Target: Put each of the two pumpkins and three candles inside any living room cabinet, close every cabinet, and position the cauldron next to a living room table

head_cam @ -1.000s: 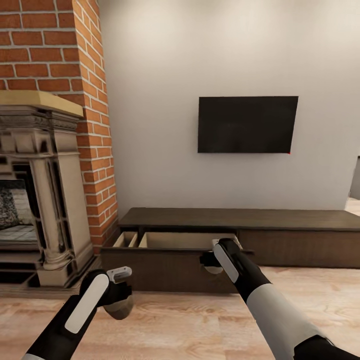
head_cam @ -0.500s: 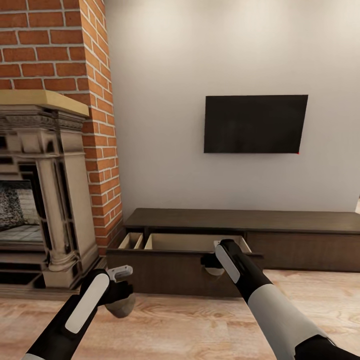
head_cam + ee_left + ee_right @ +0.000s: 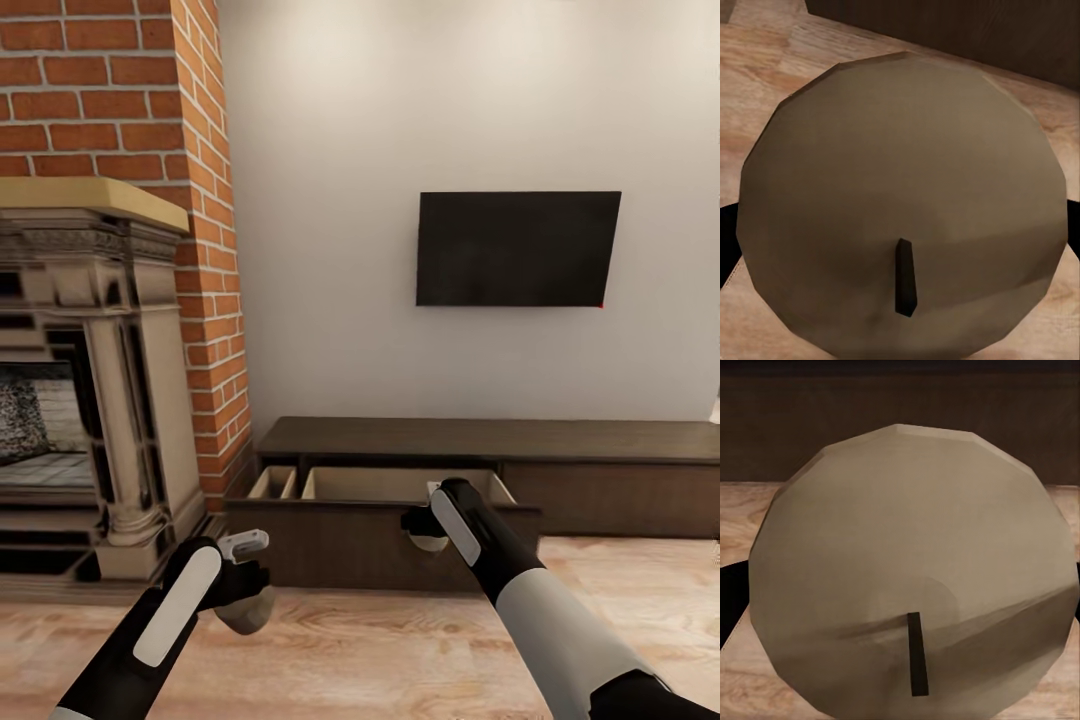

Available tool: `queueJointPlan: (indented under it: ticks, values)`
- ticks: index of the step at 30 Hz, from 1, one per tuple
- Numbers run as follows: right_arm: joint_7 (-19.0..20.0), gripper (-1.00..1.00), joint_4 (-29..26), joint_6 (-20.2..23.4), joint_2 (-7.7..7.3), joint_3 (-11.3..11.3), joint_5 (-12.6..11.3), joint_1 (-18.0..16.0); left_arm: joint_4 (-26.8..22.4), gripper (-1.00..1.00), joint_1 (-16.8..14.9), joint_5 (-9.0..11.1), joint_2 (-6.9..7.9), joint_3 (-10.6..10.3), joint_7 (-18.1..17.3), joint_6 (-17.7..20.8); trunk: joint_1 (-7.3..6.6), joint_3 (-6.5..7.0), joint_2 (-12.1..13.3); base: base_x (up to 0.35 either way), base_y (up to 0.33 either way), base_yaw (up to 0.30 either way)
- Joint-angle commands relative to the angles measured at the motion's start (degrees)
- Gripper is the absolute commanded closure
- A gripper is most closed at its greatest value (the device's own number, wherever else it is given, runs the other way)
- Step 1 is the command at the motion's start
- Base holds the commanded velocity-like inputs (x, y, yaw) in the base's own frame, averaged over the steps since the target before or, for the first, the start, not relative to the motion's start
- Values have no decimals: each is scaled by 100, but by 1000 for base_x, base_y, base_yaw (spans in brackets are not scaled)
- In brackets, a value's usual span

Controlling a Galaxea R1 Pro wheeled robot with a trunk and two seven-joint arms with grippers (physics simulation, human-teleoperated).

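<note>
The long dark-brown cabinet (image 3: 480,438) runs along the white wall, and its left drawer (image 3: 400,486) is pulled out, showing pale compartments. My left gripper (image 3: 245,598) is low over the floor, in front of the drawer's left end, shut on a brown candle (image 3: 250,613). In the left wrist view that candle (image 3: 900,202) shows its flat top and dark wick. My right gripper (image 3: 425,530) hangs against the drawer's front panel, shut on a second candle (image 3: 428,543). The right wrist view shows this candle's (image 3: 915,570) top close up. Pumpkins, cauldron and table are out of view.
A stone fireplace (image 3: 110,400) set in a brick chimney (image 3: 200,250) stands just left of the cabinet. A black TV (image 3: 517,248) hangs on the wall above it. Light wood floor (image 3: 380,650) lies between me and the drawer.
The whole picture has slid to the right, so the camera has moved. Both arms hold the same pose with their candles, and the drawer stays open.
</note>
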Motion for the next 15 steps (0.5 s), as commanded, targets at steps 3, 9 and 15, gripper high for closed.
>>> queueJointPlan:
  ticks: [3,9,15]
  values:
    - [-55,100,-3,12,-1,15,-60,-10,-6,100,-2,50,6,-17,64,3,-1,-7,-3,0,285,-255]
    - [-54,100,-3,17,-2,16,-48,-11,-10,100,-2,49,6,-22,66,3,-1,-8,-3,0,284,-277]
    - [-40,100,-3,-8,-2,21,-32,-9,-15,100,-2,36,6,-69,66,3,-1,-9,-3,0,111,-95]
